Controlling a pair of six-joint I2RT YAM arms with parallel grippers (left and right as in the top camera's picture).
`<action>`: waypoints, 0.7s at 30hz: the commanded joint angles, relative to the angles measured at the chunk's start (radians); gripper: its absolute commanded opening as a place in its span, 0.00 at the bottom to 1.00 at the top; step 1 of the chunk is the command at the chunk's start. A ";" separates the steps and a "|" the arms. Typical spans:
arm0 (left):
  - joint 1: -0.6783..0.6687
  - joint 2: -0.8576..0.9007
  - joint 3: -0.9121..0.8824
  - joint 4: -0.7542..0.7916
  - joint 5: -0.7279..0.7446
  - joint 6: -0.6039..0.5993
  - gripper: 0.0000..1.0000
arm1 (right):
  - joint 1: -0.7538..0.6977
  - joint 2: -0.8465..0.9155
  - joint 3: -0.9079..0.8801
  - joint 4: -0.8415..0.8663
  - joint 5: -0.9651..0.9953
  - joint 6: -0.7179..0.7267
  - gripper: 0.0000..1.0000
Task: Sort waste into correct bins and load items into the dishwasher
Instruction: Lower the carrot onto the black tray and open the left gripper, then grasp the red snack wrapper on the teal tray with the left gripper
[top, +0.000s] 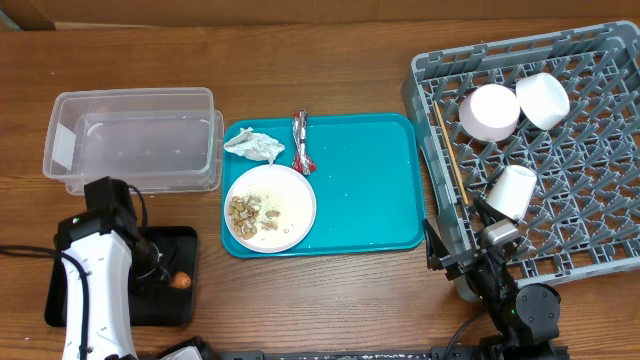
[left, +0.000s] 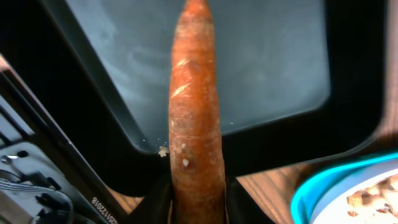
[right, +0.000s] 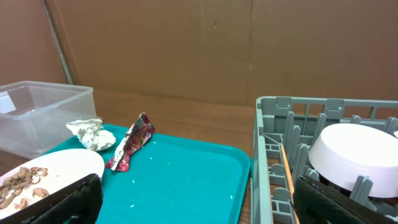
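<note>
My left gripper (top: 172, 279) is shut on the orange carrot and holds it over the shallow black tray (top: 165, 305), which also shows in the left wrist view (left: 261, 74). The carrot's tip (top: 182, 281) shows orange from overhead. A crumpled white napkin (top: 253, 146), a red-and-white wrapper (top: 300, 142) and a white plate (top: 285, 200) with brownish scraps (top: 245, 212) lie on the teal tray (top: 370, 190). The clear tub (top: 135, 140) is empty. My right gripper (right: 199, 205) is open and empty by the grey rack's (top: 600, 230) front left corner.
The rack holds two bowls (top: 489, 111) (top: 543, 99), a small white cup (top: 512, 190) and wooden chopsticks (top: 450, 155) along its left side. Cardboard walls stand behind the table. Bare wood lies between the black tray and the teal tray.
</note>
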 joint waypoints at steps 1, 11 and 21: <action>0.045 -0.002 0.017 0.012 0.072 0.017 0.68 | 0.003 -0.011 -0.011 0.007 -0.005 -0.001 1.00; -0.051 -0.002 0.380 -0.022 0.148 0.090 0.75 | 0.003 -0.012 -0.011 0.007 -0.005 -0.001 1.00; -0.689 0.230 0.441 0.411 0.052 0.359 0.71 | 0.003 -0.012 -0.011 0.007 -0.005 -0.001 1.00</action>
